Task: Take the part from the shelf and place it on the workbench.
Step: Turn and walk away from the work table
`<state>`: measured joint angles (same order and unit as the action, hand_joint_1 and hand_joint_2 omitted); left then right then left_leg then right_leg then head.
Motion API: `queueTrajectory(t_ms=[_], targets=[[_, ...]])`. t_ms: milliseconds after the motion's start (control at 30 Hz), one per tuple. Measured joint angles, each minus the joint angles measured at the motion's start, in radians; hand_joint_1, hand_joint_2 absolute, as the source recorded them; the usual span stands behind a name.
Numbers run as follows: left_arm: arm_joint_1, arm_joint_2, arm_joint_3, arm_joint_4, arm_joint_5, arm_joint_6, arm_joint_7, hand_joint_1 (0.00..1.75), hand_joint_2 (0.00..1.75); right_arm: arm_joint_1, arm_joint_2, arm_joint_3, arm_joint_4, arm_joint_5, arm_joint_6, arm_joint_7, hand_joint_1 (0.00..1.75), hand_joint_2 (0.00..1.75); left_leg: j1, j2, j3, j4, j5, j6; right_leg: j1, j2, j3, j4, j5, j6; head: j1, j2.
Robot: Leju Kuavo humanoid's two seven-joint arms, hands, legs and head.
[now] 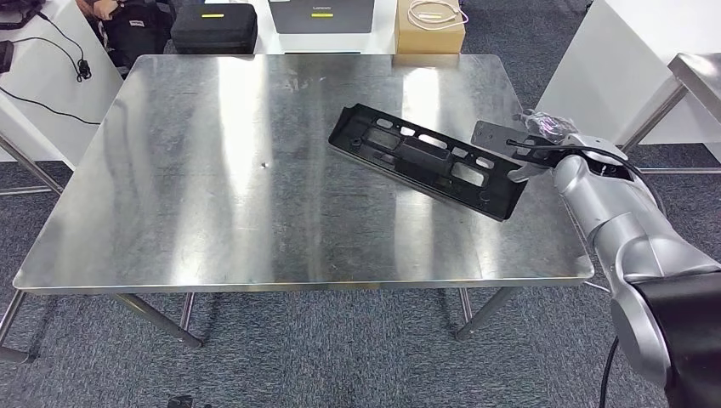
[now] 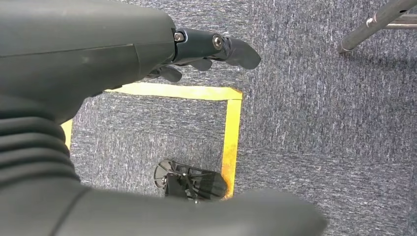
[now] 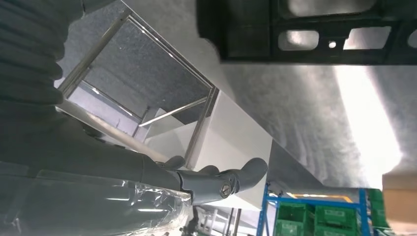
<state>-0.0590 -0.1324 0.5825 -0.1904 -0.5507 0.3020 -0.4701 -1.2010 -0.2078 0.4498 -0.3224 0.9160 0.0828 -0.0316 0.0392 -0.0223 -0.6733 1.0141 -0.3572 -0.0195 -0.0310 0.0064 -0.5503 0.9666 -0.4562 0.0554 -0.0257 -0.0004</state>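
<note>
Grey carpet surrounds a steel tabletop (image 1: 212, 195), with cases and a cardboard box (image 1: 429, 30) beyond its far edge. Seen from the head, the right robot hand (image 1: 536, 157) sits at the tabletop's right edge, just beside the near-right end of the part (image 1: 425, 161); it has let go of that end, though the fingers are hidden there. In the right wrist view its fingers are extended with nothing against them. The left robot hand (image 2: 196, 54) hangs over the carpet, fingers extended, holding nothing.

The black part lies on the right half of the tabletop. Its long axis runs diagonally, one end pointing far-left toward the centre, the other near-right toward the edge.

The risk, I judge, is that a finger caught in one of the part's openings drags it off that edge as the arm withdraws.
</note>
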Motion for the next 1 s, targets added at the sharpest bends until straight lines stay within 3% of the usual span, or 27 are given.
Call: queueTrajectory(t_ms=[300, 367, 433, 467, 500, 567, 633, 667, 700, 767, 800, 833, 900, 967, 1000], targets=[[0.000, 0.000, 0.000, 0.000, -0.002, 0.000, 0.007, 0.00, 0.00, -0.049, -0.008, -0.018, 0.000, -0.002, 0.011, 0.013, 0.00, 1.75, -0.001, 0.000, -0.001, 0.002, -0.002, 0.001, -0.001, 0.000, 0.001, -0.002, 0.000, 0.001, 0.000, 0.000], [0.000, 0.001, 0.000, 0.000, -0.001, 0.000, 0.007, 0.00, 0.00, -0.051, -0.008, -0.020, 0.000, -0.001, 0.011, 0.013, 0.00, 1.75, -0.003, 0.000, 0.000, 0.004, -0.006, 0.013, -0.011, 0.000, 0.004, -0.009, 0.003, 0.008, -0.002, 0.000], [0.000, 0.002, 0.000, 0.000, 0.000, 0.000, 0.007, 0.00, 0.00, -0.055, -0.008, -0.020, -0.001, 0.001, 0.012, 0.013, 0.00, 1.75, -0.002, 0.002, 0.017, -0.015, -0.003, 0.033, -0.014, -0.001, 0.012, -0.016, 0.004, 0.017, -0.001, 0.000], [0.000, 0.001, 0.001, -0.001, 0.002, 0.000, 0.006, 0.00, 0.00, -0.061, -0.008, -0.020, -0.001, 0.002, 0.013, 0.013, 0.00, 1.75, 0.000, 0.004, 0.029, -0.031, 0.004, 0.042, -0.012, -0.002, 0.009, -0.003, -0.004, 0.016, 0.000, 0.000], [-0.001, 0.001, 0.002, -0.001, 0.003, 0.000, 0.005, 0.00, 0.00, -0.067, -0.009, -0.020, -0.001, 0.004, 0.015, 0.013, 0.00, 1.75, 0.001, 0.007, 0.040, -0.047, 0.010, 0.049, -0.011, -0.003, -0.007, 0.033, -0.022, 0.012, 0.002, 0.000], [-0.004, 0.000, 0.003, -0.001, 0.005, -0.002, 0.005, 0.00, 0.00, -0.074, -0.012, -0.020, 0.001, 0.006, 0.022, 0.015, 0.00, 1.75, 0.002, 0.010, 0.048, -0.058, 0.016, 0.056, -0.012, -0.004, -0.078, 0.168, -0.077, 0.002, 0.005, 0.000], [-0.006, 0.000, 0.004, -0.001, 0.005, -0.003, 0.004, 0.00, 0.00, -0.073, -0.016, -0.020, 0.005, 0.009, 0.027, 0.019, 0.00, 1.75, 0.002, 0.010, 0.048, -0.057, 0.015, 0.054, -0.012, -0.004, -0.141, 0.275, -0.107, 0.006, 0.006, 0.000], [-0.006, -0.001, 0.004, -0.001, 0.004, -0.005, 0.005, 0.00, 0.00, -0.071, -0.016, -0.020, 0.007, 0.010, 0.027, 0.020, 0.00, 1.75, 0.003, 0.010, 0.047, -0.055, 0.015, 0.052, -0.013, -0.004, -0.147, 0.276, -0.098, 0.015, 0.007, 0.000], [-0.006, -0.001, 0.004, -0.001, 0.004, -0.006, 0.005, 0.00, 0.00, -0.070, -0.017, -0.020, 0.008, 0.011, 0.027, 0.021, 0.00, 1.75, 0.006, 0.010, 0.046, -0.052, 0.014, 0.047, -0.017, -0.004, -0.131, 0.232, -0.074, 0.027, 0.008, 0.000], [-0.007, 0.000, 0.004, -0.001, 0.003, -0.009, 0.006, 0.00, 0.00, -0.070, -0.018, -0.020, 0.009, 0.012, 0.025, 0.021, 0.00, 1.75, 0.009, 0.010, 0.038, -0.036, 0.009, 0.029, -0.028, -0.008, -0.073, 0.100, -0.014, 0.052, 0.013, 0.000], [-0.008, 0.001, 0.004, -0.001, 0.003, -0.009, 0.006, 0.00, 0.00, -0.070, -0.019, -0.020, 0.010, 0.013, 0.025, 0.021, 0.00, 1.75, 0.008, 0.010, 0.033, -0.025, 0.004, 0.019, -0.030, -0.009, -0.053, 0.055, 0.007, 0.053, 0.015, 0.000], [-0.009, 0.002, 0.004, -0.001, 0.002, -0.010, 0.006, 0.00, 0.00, -0.068, -0.019, -0.020, 0.011, 0.014, 0.024, 0.021, 0.00, 1.75, 0.006, 0.009, 0.027, -0.017, 0.001, 0.010, -0.030, -0.010, -0.044, 0.038, 0.017, 0.045, 0.016, 0.000], [-0.009, 0.004, 0.005, -0.002, 0.001, -0.011, 0.006, 0.00, 0.00, -0.064, -0.019, -0.020, 0.013, 0.016, 0.023, 0.023, 0.00, 1.75, 0.005, 0.009, 0.020, -0.010, 0.001, -0.001, -0.026, -0.008, -0.051, 0.046, 0.020, 0.017, 0.014, 0.000], [-0.008, 0.003, 0.005, -0.002, -0.001, -0.012, 0.006, 0.00, 0.00, -0.061, -0.018, -0.020, 0.015, 0.018, 0.022, 0.024, 0.00, 1.75, 0.013, 0.011, 0.013, -0.003, 0.000, -0.006, -0.025, -0.007, -0.059, 0.053, 0.025, -0.001, 0.009, 0.000], [-0.008, 0.003, 0.005, -0.002, -0.001, -0.012, 0.006, 0.00, 0.00, -0.060, -0.018, -0.020, 0.015, 0.018, 0.022, 0.024, 0.00, 1.75, 0.016, 0.013, 0.003, 0.016, -0.016, -0.006, -0.023, -0.006, -0.063, 0.053, 0.029, -0.009, 0.007, 0.000]])
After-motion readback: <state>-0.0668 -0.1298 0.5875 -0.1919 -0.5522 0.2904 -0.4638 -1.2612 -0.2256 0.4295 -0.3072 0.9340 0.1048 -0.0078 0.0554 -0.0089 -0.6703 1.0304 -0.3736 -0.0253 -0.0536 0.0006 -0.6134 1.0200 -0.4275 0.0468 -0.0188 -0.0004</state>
